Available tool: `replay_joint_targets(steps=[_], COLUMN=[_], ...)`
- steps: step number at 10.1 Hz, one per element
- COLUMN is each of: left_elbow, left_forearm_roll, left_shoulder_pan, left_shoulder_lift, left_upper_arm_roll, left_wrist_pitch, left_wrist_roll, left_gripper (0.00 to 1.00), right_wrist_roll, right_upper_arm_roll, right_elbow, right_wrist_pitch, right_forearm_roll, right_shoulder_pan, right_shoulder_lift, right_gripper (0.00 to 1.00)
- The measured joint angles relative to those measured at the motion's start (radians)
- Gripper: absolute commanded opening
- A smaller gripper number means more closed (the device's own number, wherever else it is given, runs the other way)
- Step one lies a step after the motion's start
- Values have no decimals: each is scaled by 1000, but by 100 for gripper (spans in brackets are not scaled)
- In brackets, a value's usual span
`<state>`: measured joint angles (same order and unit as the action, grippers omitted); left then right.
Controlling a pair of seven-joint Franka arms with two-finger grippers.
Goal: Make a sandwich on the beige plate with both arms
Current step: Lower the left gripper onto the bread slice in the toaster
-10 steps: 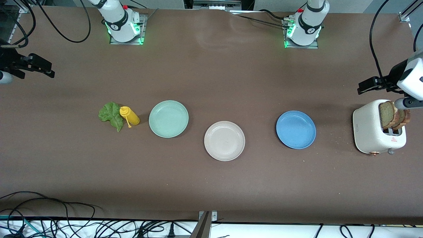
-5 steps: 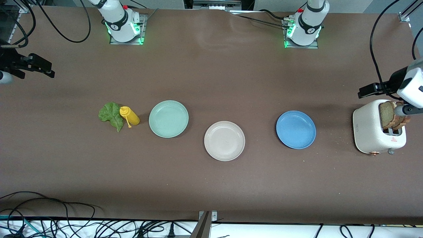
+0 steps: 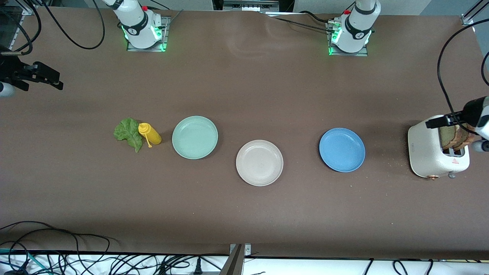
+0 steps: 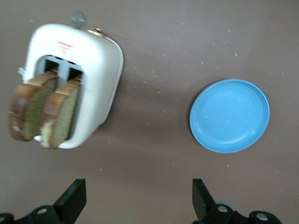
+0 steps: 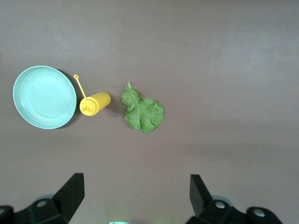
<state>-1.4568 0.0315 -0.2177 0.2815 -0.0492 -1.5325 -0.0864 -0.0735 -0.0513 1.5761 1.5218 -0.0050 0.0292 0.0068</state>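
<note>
Plainly, the left gripper (image 4: pixel 135 205) hangs over the white toaster (image 3: pixel 428 152) with its jaws spread wide and empty; the two bread slices (image 4: pixel 44 112) stand in the slots just under it. If it drops off-centre it may, I judge, catch both slices at once or tip the toaster; a crust could crumble under a hard pinch. The right gripper (image 5: pixel 133 203) waits, wide and empty, above the table with the lettuce leaf (image 3: pixel 128 133) ahead of its fingers. The beige plate (image 3: pixel 259 162) lies bare, well apart from both grippers. Counted: three plates, beige, mint-green plate (image 3: pixel 195 137) and blue plate (image 3: pixel 342 149); two slices, probably; one leaf; one yellow squeeze bottle (image 3: pixel 149 134); one toaster.
</note>
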Motion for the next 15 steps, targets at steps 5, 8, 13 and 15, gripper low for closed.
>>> replay_joint_targets(steps=[5,8,13,15], left_elbow=[-12,-118,-215,-275], left_forearm_roll=[43,91,93,93], left_shoulder_pan=[-89,-97,-136,-147], left_shoulder_lift=[42,57,47,24], left_upper_arm_roll=[11,11,11,11], left_wrist_pitch=[-56,-185,-303,-349], left_wrist_roll=[248,278,316,321], left_gripper=[100,100,100,100], right_wrist_roll=[0,0,0,0], right_upper_arm_roll=[0,0,0,0], right_elbow=[0,0,0,0], right_wrist_pitch=[0,-1,-1,-1], right_forearm_roll=[0,0,0,0], right_shoulder_pan=[0,0,0,0], right_shoulder_lift=[0,0,0,0], right_gripper=[100,100,100,100])
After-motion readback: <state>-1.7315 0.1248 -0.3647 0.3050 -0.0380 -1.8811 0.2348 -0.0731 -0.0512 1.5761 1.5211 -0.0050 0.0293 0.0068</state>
